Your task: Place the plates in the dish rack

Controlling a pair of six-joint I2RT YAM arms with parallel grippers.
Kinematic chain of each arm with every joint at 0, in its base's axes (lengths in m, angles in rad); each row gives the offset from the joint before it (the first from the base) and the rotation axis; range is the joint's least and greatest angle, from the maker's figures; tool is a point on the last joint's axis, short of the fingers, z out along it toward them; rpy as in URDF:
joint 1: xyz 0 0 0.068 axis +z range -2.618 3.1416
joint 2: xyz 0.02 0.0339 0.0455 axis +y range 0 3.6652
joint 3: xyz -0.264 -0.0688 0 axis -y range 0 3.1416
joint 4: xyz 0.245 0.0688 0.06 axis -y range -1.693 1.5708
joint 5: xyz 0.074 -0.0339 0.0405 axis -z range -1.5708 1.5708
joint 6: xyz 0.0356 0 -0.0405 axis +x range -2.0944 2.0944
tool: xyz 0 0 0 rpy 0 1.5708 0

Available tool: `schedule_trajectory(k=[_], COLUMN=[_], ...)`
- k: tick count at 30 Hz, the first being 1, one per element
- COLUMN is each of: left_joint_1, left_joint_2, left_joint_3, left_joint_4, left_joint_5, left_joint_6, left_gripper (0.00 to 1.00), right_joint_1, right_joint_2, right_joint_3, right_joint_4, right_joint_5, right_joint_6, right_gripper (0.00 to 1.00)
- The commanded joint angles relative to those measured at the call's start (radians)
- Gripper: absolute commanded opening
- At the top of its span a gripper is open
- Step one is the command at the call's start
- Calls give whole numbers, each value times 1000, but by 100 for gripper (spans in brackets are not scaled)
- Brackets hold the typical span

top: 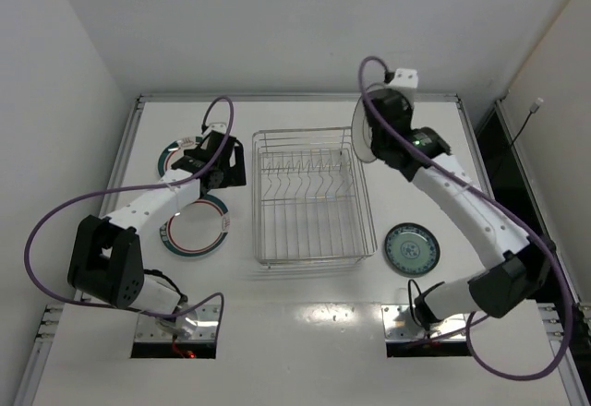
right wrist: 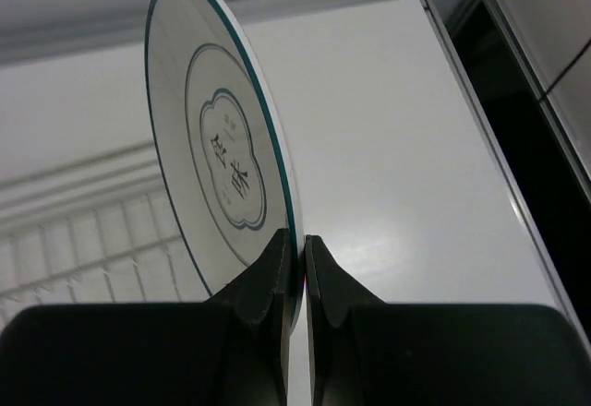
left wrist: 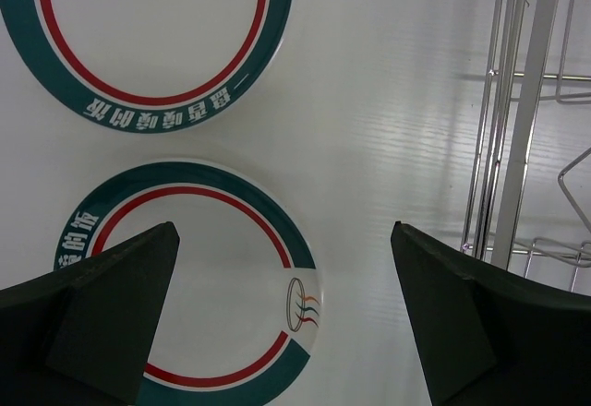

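a: which step are we on?

b: the first load, by my reading. the right end effector (right wrist: 297,240) is pinched narrow on the lower edge of a white round plate with a thin dark teal rim (right wrist: 222,175). it holds the plate upright on edge in the air, over the far right corner of the silver wire dish rack (top: 305,187) (no plate sits in the rack yet).

a: and next?

b: i'd judge it has to line the plate's edge with a gap between the upright prongs and lower it straight. it should let go only once the wires bear the plate, since a tilt could let it slide or tip.

a: the other arm?

b: the left end effector (left wrist: 284,240) is spread wide and holds nothing. it hovers above two white round plates with teal-and-red rims (left wrist: 212,268) lying flat just left of the rack. a teal-blue patterned round plate (top: 412,248) lies flat to the rack's right.

a: the surroundings?

b: a smooth white table (top: 305,286), with plain white walls (top: 277,18) closing it in. purple cables (top: 222,100) loop off both arms, and there's a dark gap (top: 489,138) past the right edge.
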Motion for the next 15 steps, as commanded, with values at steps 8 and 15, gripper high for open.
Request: schedule_trajectory(k=[8,15], left_joint_1=[12,12], left_joint_2=[-10,-10], left_joint_3=[37,37], left_joint_4=[-16,-17], left_joint_5=[-5,-16], left_joint_6=[-13,-13], left_gripper=[100,100], right_joint_1=[197,278], right_joint_2=[156,330], right_joint_3=[-36,36], right_joint_4=[-121,-209], right_joint_5=[313,422], right_joint_6=[113,143], right_gripper=[0,0])
